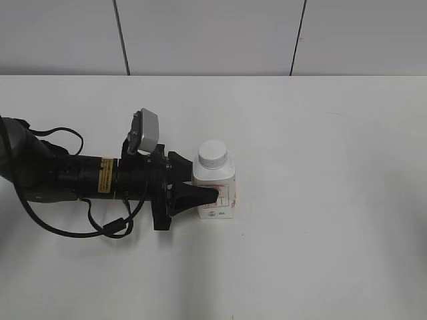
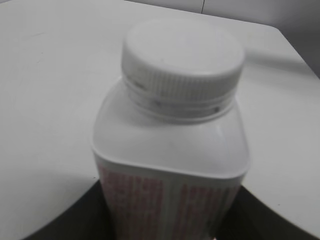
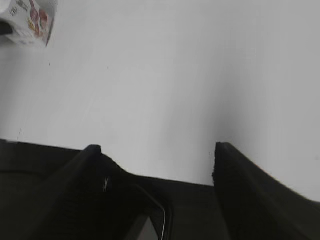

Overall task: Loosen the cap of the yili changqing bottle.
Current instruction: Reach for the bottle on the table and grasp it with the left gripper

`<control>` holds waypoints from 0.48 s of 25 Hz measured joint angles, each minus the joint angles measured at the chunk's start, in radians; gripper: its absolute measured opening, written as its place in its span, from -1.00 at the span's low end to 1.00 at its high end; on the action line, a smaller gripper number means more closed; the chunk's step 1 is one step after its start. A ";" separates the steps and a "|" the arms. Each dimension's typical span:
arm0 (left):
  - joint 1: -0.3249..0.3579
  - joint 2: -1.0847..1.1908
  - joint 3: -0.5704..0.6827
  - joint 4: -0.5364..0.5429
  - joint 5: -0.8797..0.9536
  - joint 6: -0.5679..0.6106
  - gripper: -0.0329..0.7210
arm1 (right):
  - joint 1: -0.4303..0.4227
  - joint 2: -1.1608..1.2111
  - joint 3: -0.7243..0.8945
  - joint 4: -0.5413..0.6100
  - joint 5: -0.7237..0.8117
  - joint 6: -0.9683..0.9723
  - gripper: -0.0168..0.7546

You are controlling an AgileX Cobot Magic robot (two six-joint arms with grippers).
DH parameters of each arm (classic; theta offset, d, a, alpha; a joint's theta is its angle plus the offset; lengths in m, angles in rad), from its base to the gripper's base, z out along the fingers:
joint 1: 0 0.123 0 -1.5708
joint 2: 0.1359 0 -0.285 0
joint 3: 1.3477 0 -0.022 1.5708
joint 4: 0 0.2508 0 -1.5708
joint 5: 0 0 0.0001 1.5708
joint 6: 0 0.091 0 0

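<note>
Near the middle of the white table (image 1: 320, 200), the small white plastic yili changqing bottle (image 1: 215, 190) with the pink-printed label is standing upright. The black left gripper (image 1: 200, 193) is reaching in from nine o'clock and its dark fingers (image 1: 200, 195) are lying against the label, low on the body, so it looks to be clamping the bottle; in the left wrist view the dark jaws are flanking the base on both sides with no gap showing.

The round white ribbed screw cap (image 2: 183, 57) is sitting square on the neck, and the ring below it is looking unbroken, so I judge the cap is not yet loosened. The step in hand seems to be bracing the bottle for the twist.

The right gripper (image 3: 157, 152) is not showing in the exterior view. Its own camera is showing its two dark fingers (image 3: 92, 157) spread wide with only bare table between them, and the bottle is lying far off at eleven o'clock of that view, well apart.

The next move, as I read it, is calling for the right arm to travel over to the bottle, come down from above, centre on the cap's rim and close on the ribs while the left is keeping the body from turning. A loose hold below could let the whole bottle spin or tip.
</note>
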 joint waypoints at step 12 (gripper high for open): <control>0.000 0.000 0.000 0.035 -0.008 0.000 -0.01 | 0.007 0.512 -0.197 -0.061 0.036 -0.058 0.38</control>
